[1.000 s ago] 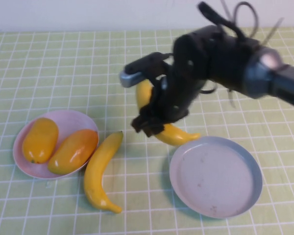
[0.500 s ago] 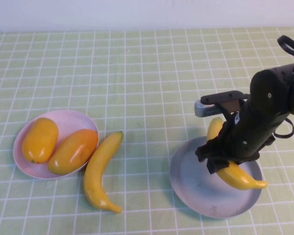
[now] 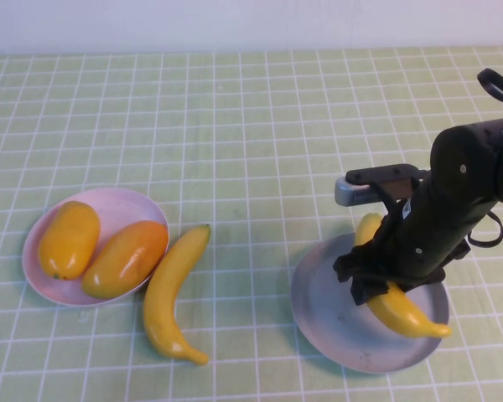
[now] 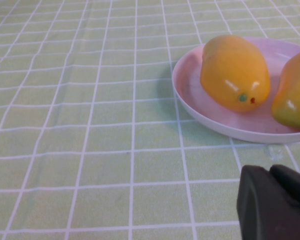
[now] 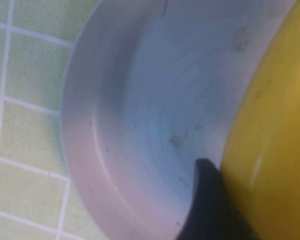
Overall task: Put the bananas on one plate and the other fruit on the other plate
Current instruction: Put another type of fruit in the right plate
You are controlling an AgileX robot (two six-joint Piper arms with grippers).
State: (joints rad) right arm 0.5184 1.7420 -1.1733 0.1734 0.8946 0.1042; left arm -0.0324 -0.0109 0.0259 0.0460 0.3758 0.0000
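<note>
**A:** What is seen in the high view?

**B:** At the lower right of the frame the right gripper [image 3: 384,280] is clamped on a banana [image 3: 398,308], held low over the grey-blue plate [image 3: 318,301]. Whether the fruit touches the plate cannot be told. The second banana [image 3: 173,289] lies on the checked cloth [image 3: 235,126] at lower centre-left, just beside the pink plate [image 3: 117,205], on which two mangoes [image 3: 68,239] sit side by side. The left gripper is not seen in this view.

**A:** And the left wrist view?

**B:** The pink plate [image 4: 190,95] and the mangoes [image 4: 234,72] fill the upper right of the frame. Only a dark corner of the left gripper [image 4: 272,202] is shown at lower right, near the plate; it is pressed together, holding nothing.

**A:** The right wrist view?

**B:** The grey-blue plate's [image 5: 140,100] bowl fills the frame, with the banana [image 5: 270,150] along the right edge and one dark finger [image 5: 210,205] pressed against it.

**A:** How should the step be done well?

**B:** The banana is best lowered until it rests in the bowl, with its overhanging tip brought inside the rim, before the grip is released. The jaws should be opened gently and the arm lifted straight up, so the fruit is not dragged or rolled out.
</note>
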